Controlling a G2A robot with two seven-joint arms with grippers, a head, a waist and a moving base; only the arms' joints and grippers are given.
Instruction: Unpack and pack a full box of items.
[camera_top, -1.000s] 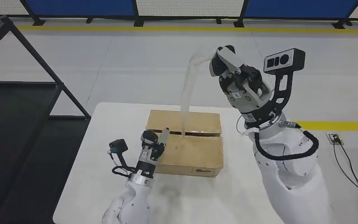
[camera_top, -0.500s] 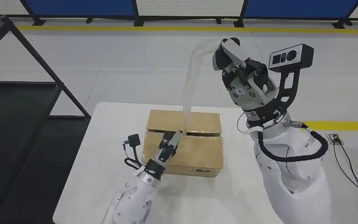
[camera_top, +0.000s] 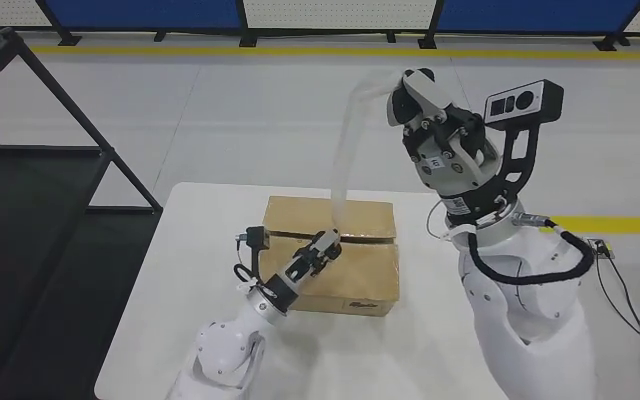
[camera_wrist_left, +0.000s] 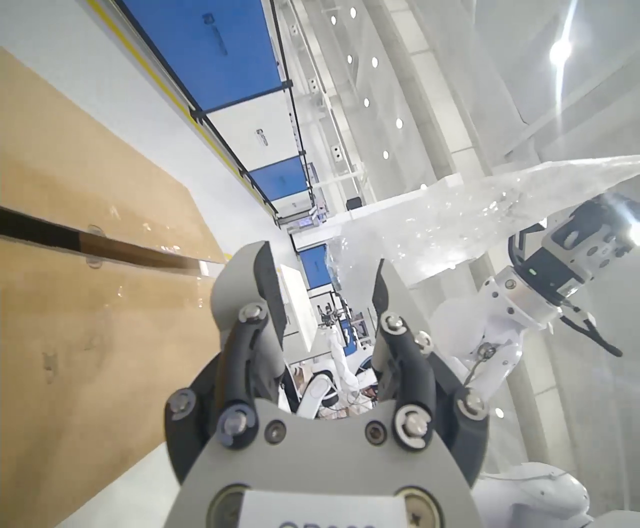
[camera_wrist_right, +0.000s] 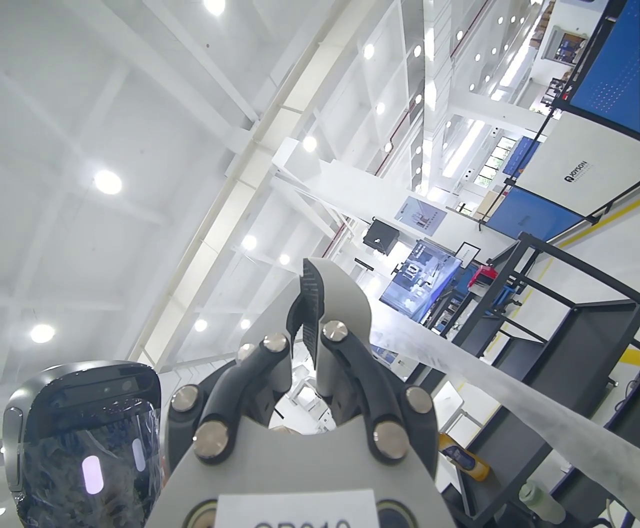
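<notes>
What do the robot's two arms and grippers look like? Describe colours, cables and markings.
The left arm and right arm have smooth white shells with black cables looped near the wrists. The right wrist carries a black camera housing. The left gripper and right gripper each have a grey base plate with a white label, black linkages with silver screws, and pale grey fingers with black pads.

The right gripper (camera_wrist_right: 311, 295) points up at a white hall ceiling set with round lamps (camera_wrist_right: 107, 182), and its two fingers (camera_wrist_right: 340, 300) with ribbed black pads are pressed together. A clear plastic strip (camera_wrist_right: 500, 377) hangs loosely from between the closed fingers and away past the gripper's body. Beyond the strip stand a black metal frame (camera_wrist_right: 590, 360) and blue partition panels (camera_wrist_right: 610, 65), and a yellow bottle (camera_wrist_right: 465, 460) shows close to the gripper's body.
</notes>
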